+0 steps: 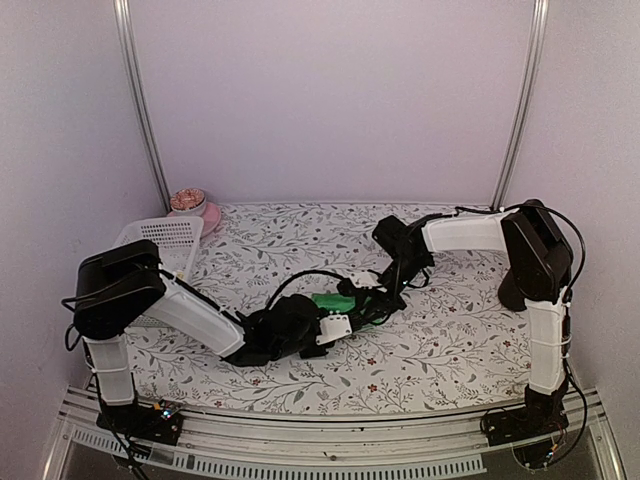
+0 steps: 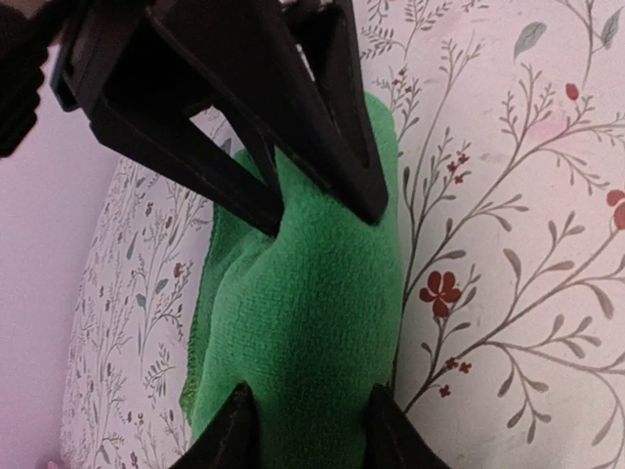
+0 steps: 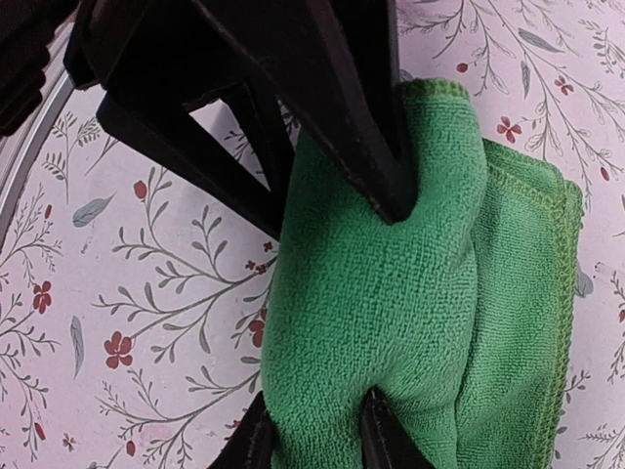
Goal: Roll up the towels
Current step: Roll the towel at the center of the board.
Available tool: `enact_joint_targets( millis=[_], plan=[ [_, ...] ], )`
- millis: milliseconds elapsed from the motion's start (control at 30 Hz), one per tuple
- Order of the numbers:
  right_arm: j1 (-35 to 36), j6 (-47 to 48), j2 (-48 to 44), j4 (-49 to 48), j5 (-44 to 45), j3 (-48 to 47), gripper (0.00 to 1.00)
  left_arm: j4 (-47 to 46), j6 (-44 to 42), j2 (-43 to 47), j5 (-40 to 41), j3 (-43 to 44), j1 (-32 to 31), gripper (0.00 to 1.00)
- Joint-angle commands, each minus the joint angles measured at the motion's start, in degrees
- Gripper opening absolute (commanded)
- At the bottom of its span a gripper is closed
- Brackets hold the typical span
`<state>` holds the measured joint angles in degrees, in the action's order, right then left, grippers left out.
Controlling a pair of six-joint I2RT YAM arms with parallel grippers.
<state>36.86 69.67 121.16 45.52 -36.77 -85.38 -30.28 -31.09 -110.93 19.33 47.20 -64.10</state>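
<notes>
Far left on the flowered worktop point(image 1: 450, 350): white mesh basket point(image 1: 165, 238), pink bowl point(image 1: 207, 214) just beyond it, both well apart from the work. Mid-worktop, half hidden between both hands: green towel point(image 1: 333, 300), bunched into a thick roll, long axis roughly left to right. Pinched at 1 end by left hand point(image 2: 308, 435), at the other by right hand point(image 3: 317, 435), fingertips pressed into the pile.

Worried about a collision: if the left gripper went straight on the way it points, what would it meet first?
The left gripper straddles the green towel, so it meets that first; just beyond, it would likely hit the right gripper, which faces it, though depth is unclear.
</notes>
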Motion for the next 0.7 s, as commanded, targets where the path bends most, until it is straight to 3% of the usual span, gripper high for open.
enact_joint_targets(
  millis=[0, 133, 367, 667],
  plan=[
    [-0.61, -0.42, 3.62, 9.33, 3.07, 1.71, 0.28, 5.51, 1.25, -3.60, 0.57, 1.83, -0.14, 0.33],
    [-1.31, 0.11, 2.48, 9.33, 2.65, 1.70, 0.33, 11.07, 3.83, -5.05, -1.43, 4.60, 0.87, 0.32],
    [-5.43, -3.66, -3.07, 3.54, 4.93, 3.00, 0.68, 23.48, 12.51, -6.23, -9.85, 11.07, 2.98, 0.29],
    [-17.17, -9.97, -11.72, -0.99, 7.37, 2.58, 0.92, 41.50, 29.82, -12.09, -18.81, 26.87, 5.21, 0.31]
  ],
)
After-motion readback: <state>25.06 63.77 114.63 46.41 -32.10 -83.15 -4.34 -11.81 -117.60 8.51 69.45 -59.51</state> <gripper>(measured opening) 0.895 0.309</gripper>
